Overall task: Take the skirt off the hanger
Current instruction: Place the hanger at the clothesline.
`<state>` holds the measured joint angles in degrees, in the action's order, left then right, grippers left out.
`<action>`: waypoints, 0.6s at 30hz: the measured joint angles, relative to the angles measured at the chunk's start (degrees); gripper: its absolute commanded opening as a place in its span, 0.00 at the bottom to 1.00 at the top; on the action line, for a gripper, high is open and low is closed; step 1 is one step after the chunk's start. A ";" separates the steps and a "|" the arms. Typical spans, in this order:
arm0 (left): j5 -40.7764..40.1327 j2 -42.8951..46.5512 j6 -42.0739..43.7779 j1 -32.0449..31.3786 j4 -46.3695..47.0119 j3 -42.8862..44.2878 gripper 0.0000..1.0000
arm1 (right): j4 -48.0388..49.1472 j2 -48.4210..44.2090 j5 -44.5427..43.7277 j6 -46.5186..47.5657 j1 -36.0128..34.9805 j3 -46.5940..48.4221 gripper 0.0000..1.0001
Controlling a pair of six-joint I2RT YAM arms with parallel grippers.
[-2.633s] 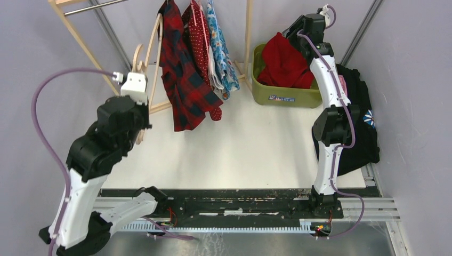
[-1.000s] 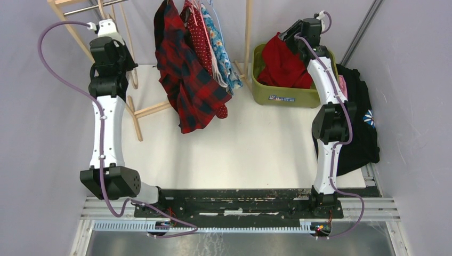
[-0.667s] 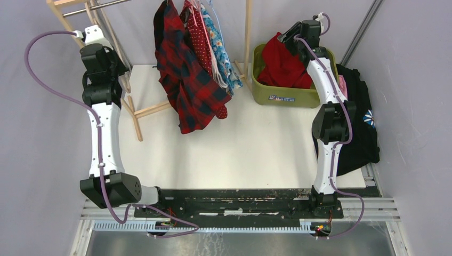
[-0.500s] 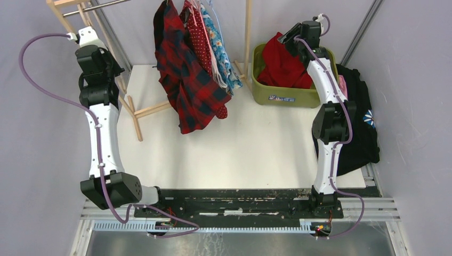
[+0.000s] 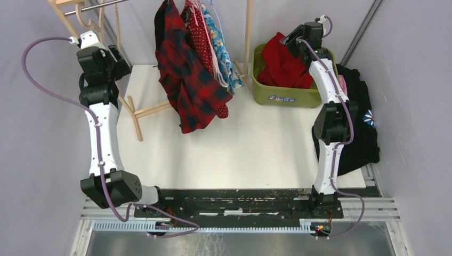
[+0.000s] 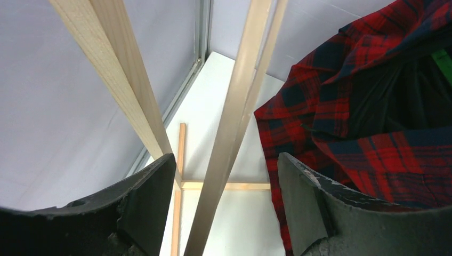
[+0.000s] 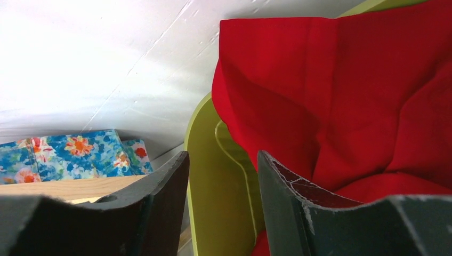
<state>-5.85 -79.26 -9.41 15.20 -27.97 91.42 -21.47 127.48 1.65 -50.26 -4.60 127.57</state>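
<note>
A bare wooden hanger (image 5: 85, 12) hangs by its hook from the rack's rail at the top left. My left gripper (image 5: 117, 56) (image 6: 226, 158) stands just below it, open. A pale wooden bar (image 6: 234, 112) runs between its jaws untouched; I cannot tell whether it belongs to the hanger or the rack. A red skirt (image 5: 284, 65) (image 7: 341, 101) lies bunched in the green bin (image 5: 282, 98). My right gripper (image 5: 293, 39) (image 7: 223, 156) hovers open over the bin's back-left rim (image 7: 213, 176), holding nothing.
A red plaid garment (image 5: 186, 80) (image 6: 352, 112), a red dotted one and a blue floral one (image 5: 219, 50) hang on the wooden rack (image 5: 248, 32). The rack's left legs (image 5: 133, 114) stand beside my left arm. Dark clothes (image 5: 365, 122) lie piled at the right.
My left gripper's jaws have opened and the hanger now hangs on the rail above them. The right arm has barely moved.
</note>
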 measured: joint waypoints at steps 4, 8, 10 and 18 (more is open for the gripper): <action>0.48 0.52 0.02 0.00 -0.31 -0.02 0.87 | 0.09 -0.31 0.13 0.13 0.00 -0.57 0.55; 2.12 3.87 0.07 -0.42 -0.48 -1.16 0.85 | 0.04 -0.57 0.35 0.20 0.00 -0.96 0.55; 3.23 7.23 0.42 -1.29 -0.59 -2.51 0.84 | 0.02 -0.68 0.44 0.52 0.00 -0.96 0.55; 7.69 21.86 4.94 -8.41 2.23 -6.84 0.86 | 0.02 -1.33 0.92 2.19 0.00 -1.31 0.56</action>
<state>1.85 -57.41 -4.47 6.79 -25.74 84.58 -21.45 126.15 2.57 -48.07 -4.60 126.26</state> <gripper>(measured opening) 0.851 0.556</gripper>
